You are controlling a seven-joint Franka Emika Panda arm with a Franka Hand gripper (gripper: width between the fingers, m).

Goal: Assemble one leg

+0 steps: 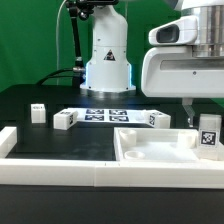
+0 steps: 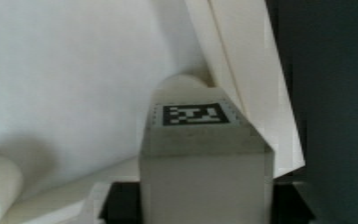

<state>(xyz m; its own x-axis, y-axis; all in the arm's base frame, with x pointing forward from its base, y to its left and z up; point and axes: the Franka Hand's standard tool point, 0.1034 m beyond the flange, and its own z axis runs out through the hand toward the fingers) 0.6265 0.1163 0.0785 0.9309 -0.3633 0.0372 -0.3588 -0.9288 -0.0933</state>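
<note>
One leg point(image 1: 208, 136) stands upright in the gripper point(image 2: 201, 190), clamped between its fingers in the panel's corner at the worktop's right edge — presumably being screwed in.

The leg point(image 1: 208, 133) is white with a black-and-white square tag. The panel point(image 1: 160, 152) is white, the desk point(image 1: 60, 140) black, the backdrop point(image 1: 30, 40) green.

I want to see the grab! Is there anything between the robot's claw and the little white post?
No. In the wrist view the leg sits directly in the gripper, nothing between them. The exterior view shows it held in the corner of the big white panel.
</note>
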